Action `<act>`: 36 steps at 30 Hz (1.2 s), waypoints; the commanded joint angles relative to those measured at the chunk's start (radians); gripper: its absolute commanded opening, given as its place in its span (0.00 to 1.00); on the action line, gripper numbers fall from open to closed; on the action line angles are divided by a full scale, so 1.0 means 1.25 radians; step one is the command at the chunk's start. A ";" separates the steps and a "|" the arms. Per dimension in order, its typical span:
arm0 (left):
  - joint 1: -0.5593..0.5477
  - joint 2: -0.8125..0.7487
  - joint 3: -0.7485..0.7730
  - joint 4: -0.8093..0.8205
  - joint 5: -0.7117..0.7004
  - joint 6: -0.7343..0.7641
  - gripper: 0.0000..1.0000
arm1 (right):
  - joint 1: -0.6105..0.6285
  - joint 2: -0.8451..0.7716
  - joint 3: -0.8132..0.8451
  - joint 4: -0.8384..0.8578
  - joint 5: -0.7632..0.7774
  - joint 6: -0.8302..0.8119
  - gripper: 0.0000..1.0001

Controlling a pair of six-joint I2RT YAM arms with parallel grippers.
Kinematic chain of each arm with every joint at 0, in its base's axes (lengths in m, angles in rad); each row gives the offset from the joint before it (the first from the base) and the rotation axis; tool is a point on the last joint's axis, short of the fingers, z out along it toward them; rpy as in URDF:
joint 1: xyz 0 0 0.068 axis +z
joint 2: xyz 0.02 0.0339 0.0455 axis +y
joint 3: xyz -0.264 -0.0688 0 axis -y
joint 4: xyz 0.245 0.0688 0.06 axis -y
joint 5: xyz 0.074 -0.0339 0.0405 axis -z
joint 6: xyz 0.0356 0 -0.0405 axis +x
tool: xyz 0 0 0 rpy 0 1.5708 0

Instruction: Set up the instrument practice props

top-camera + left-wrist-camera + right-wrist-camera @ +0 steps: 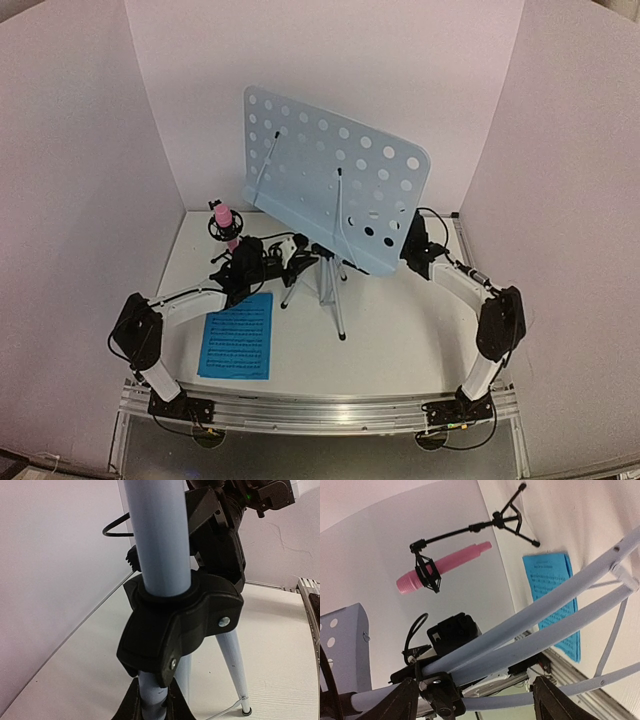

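Blue printed paper, the music sheet, lies flat on the bench at lower left of the top view, its long axis running from the near edge toward the back wall. Just above it the left claw is pinched nearly closed on the pole of the silver tripod, beside the black leg collar. A pink microphone stands behind. At centre the pale perforated stand desk tilts back atop that tripod. At right the right claw gapes wide, tripod tubes crossing between its fingers, gripping nothing. The sheet lies nearer the left arm, yet only the right looks free to fetch it.
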State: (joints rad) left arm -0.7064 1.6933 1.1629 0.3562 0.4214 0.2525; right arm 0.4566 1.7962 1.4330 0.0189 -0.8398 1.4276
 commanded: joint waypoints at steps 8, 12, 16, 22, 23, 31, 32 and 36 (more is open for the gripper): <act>0.006 0.077 0.031 0.178 -0.231 -0.030 0.00 | -0.076 -0.015 0.063 -0.045 0.172 -0.246 0.78; -0.002 0.106 0.048 0.211 -0.315 -0.069 0.00 | -0.076 0.000 0.076 -0.087 0.202 -0.296 0.78; -0.013 0.134 0.066 0.242 -0.389 -0.102 0.00 | -0.076 0.012 0.097 -0.116 0.219 -0.335 0.78; -0.024 0.171 0.093 0.259 -0.448 -0.123 0.00 | -0.075 0.022 0.109 -0.133 0.220 -0.362 0.78; -0.024 0.174 0.097 0.258 -0.450 -0.125 0.00 | -0.075 0.022 0.109 -0.135 0.220 -0.364 0.78; -0.025 0.219 0.145 0.253 -0.503 -0.127 0.00 | -0.075 0.015 0.106 -0.147 0.224 -0.389 0.78; -0.026 0.222 0.149 0.254 -0.507 -0.129 0.00 | -0.075 0.014 0.105 -0.149 0.224 -0.392 0.78; -0.026 0.242 0.166 0.278 -0.531 -0.117 0.00 | -0.075 0.011 0.104 -0.153 0.224 -0.403 0.78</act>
State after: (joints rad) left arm -0.7507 1.9519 1.3146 0.6552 -0.1359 0.1318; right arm 0.3588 1.8069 1.5299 -0.1558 -0.5713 0.9601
